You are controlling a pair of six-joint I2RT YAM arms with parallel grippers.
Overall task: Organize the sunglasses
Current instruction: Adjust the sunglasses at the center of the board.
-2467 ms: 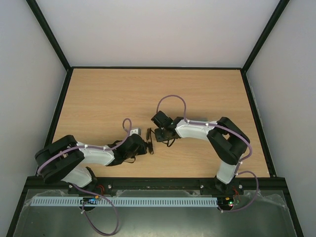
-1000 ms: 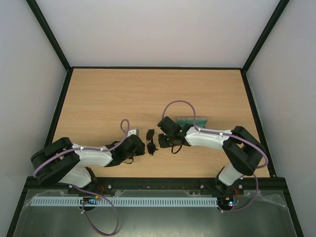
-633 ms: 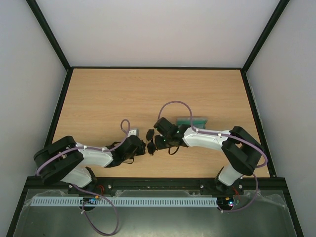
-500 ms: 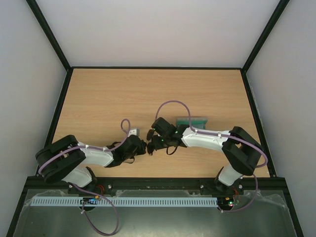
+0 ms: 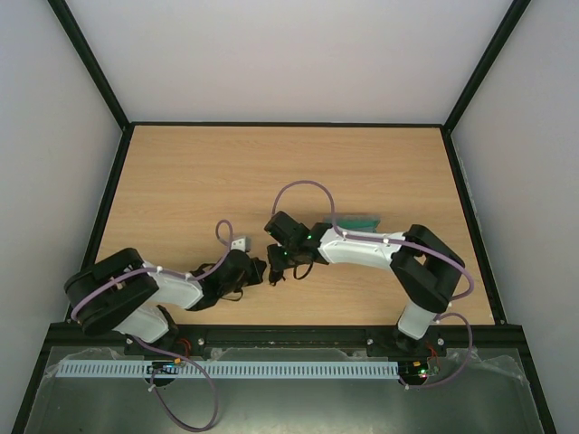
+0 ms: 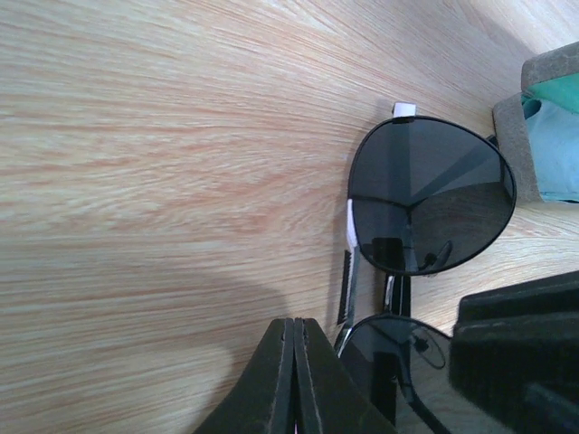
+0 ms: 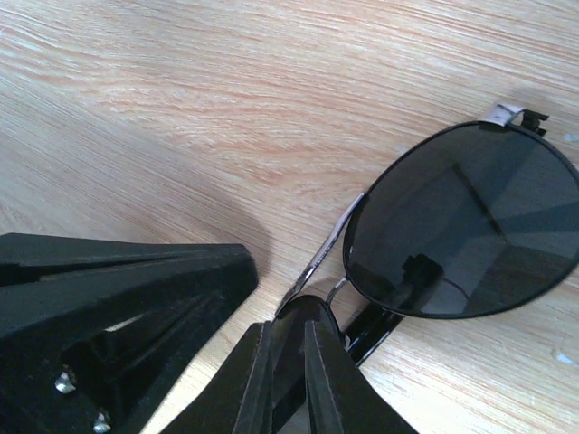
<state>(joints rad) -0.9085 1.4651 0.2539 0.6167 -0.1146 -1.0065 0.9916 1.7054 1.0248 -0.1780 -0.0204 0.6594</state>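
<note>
The sunglasses (image 7: 461, 231) lie on the wooden table between my two grippers, with dark lenses and a thin wire frame. They also show in the left wrist view (image 6: 425, 194) and small in the top view (image 5: 274, 269). My right gripper (image 7: 289, 339) is shut on the edge of one lens, which sits between its fingers; in the top view it (image 5: 277, 256) is over the glasses. My left gripper (image 6: 294, 324) is shut with nothing in it, its tip on the table just beside the same lens; in the top view it (image 5: 261, 270) is left of the glasses.
A grey case with a teal inside (image 5: 357, 220) lies behind my right arm; its corner shows in the left wrist view (image 6: 543, 127). A black rail (image 5: 289, 124) edges the table.
My right gripper has moved left onto the sunglasses and shut on a lens. The grey case is still in view behind the right arm. My left gripper has barely moved.
</note>
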